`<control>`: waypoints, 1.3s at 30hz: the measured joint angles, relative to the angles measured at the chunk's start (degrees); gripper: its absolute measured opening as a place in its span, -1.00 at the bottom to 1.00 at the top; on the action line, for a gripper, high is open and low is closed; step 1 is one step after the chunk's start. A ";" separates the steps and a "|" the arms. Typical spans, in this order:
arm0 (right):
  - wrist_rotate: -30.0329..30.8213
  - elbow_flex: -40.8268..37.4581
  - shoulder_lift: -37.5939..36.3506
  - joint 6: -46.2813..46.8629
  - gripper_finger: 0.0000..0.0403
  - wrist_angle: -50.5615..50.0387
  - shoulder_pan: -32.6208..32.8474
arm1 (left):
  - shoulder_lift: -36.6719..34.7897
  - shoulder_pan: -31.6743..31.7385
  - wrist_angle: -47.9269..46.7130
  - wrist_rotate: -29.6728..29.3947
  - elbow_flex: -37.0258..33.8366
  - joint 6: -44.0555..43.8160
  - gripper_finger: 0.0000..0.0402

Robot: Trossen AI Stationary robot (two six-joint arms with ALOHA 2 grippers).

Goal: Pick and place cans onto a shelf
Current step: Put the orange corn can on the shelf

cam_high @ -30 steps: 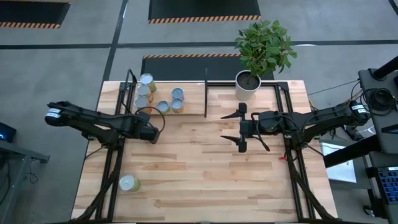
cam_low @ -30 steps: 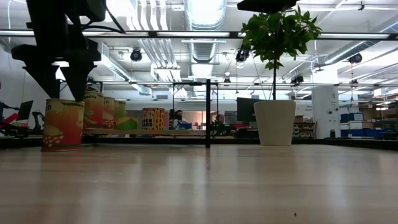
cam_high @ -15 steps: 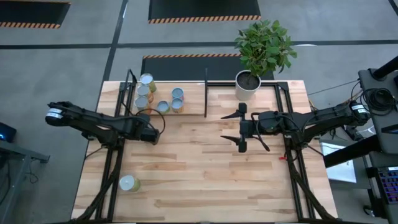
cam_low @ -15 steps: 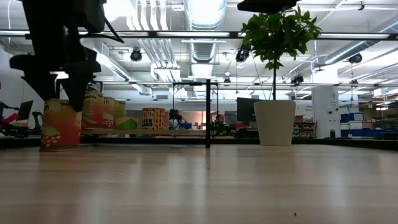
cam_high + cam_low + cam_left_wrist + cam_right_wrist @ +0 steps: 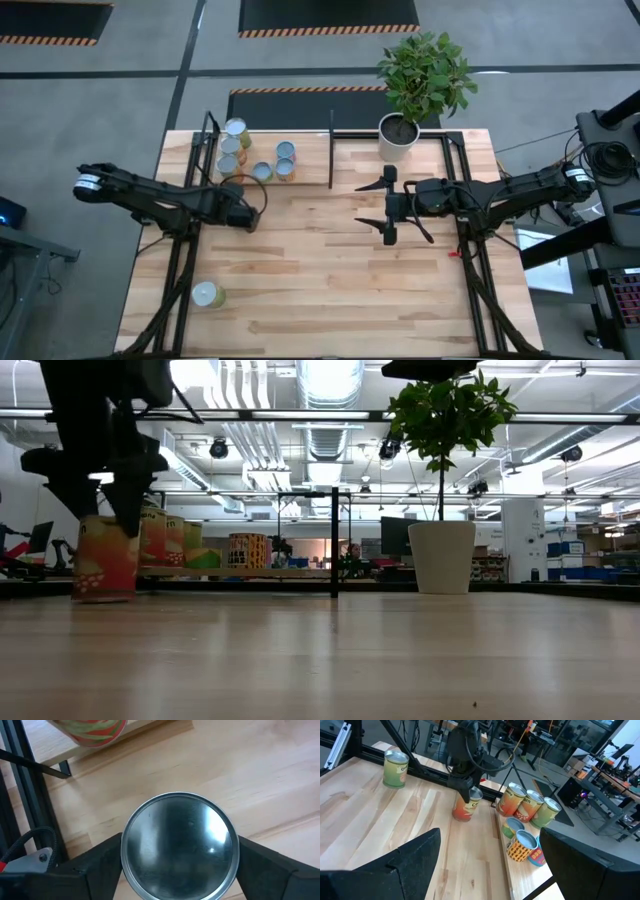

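Left gripper is down over an orange-red labelled can standing on the table just in front of the shelf; fingers sit either side of its silver top, touching or near-touching, can't tell if gripped. Six more cans are on the shelf's left section. A green can stands alone near the table's front left edge. Right gripper hovers mid-table, fingers spread wide, empty. Potted plant is at the back.
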 joint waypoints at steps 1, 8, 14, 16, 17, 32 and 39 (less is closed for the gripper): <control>0.00 0.00 0.00 0.00 0.62 -0.01 0.00 | 0.02 0.00 0.02 0.02 0.49 -0.04 0.50; 0.06 0.00 0.00 -0.01 0.62 -0.01 0.00 | 0.33 -0.15 3.07 -2.88 10.04 2.66 0.59; 0.07 0.00 0.00 -0.02 0.62 -0.07 0.00 | 4.76 -0.17 8.62 -8.93 19.79 10.73 0.57; 0.07 0.00 0.00 0.00 0.62 -0.11 0.00 | 7.21 -0.17 8.59 -10.20 23.18 13.64 0.57; 0.07 0.00 0.00 0.00 0.62 -0.15 0.00 | 8.48 -0.07 8.56 -10.84 24.86 14.87 0.57; 0.07 -0.08 -5.62 4.81 0.62 -8.60 0.00 | 21.54 5.27 9.26 -16.22 38.18 28.89 0.57; 0.09 -0.17 -6.15 5.84 0.62 -10.37 0.00 | 25.73 8.25 12.31 -16.74 38.18 31.52 0.57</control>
